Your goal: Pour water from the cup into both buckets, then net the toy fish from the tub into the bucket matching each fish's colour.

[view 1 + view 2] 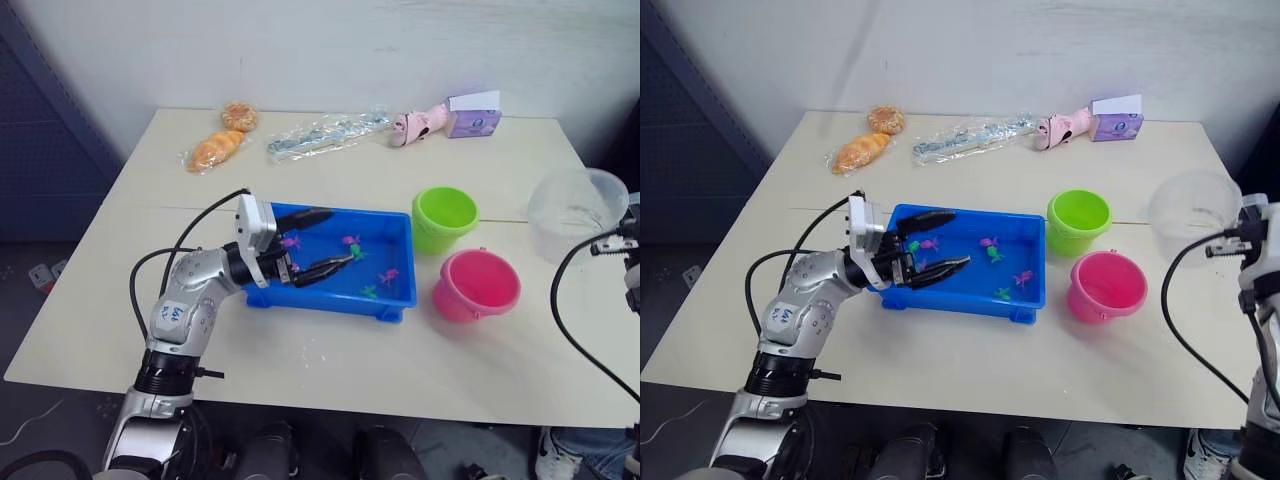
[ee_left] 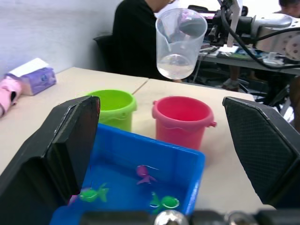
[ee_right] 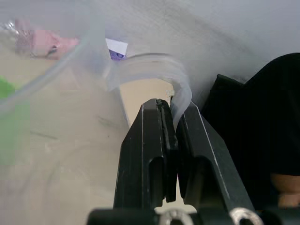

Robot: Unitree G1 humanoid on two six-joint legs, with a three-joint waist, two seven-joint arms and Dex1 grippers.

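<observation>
L gripper (image 1: 322, 243) sits over the near-left end of the tub (image 1: 400, 297), fingers spread wide, nothing held. Tub holds the toy fish (image 1: 350, 241), pink and green mixed, scattered from end to end. Just beside the tub's right end stands the pink bucket (image 1: 476, 285); the green bucket (image 1: 445, 218) is behind it, touching or nearly touching the tub's far-right corner. R gripper (image 3: 172, 154) is pinched tight on the cup's handle, holding the cup (image 1: 575, 212) off the table, well right of both buckets; left wrist view shows a little water in the bottom, cup upright. Net not spotted.

Step in hand looks like the pour, 1st part of task. Next move prob needs the cup carried over a bucket mouth, lip facing it, then tilted slowly. Far side of table: bread (image 1: 217, 150), plastic wrapper (image 1: 325, 135), pink toy (image 1: 420, 125), purple box (image 1: 473, 116)
</observation>
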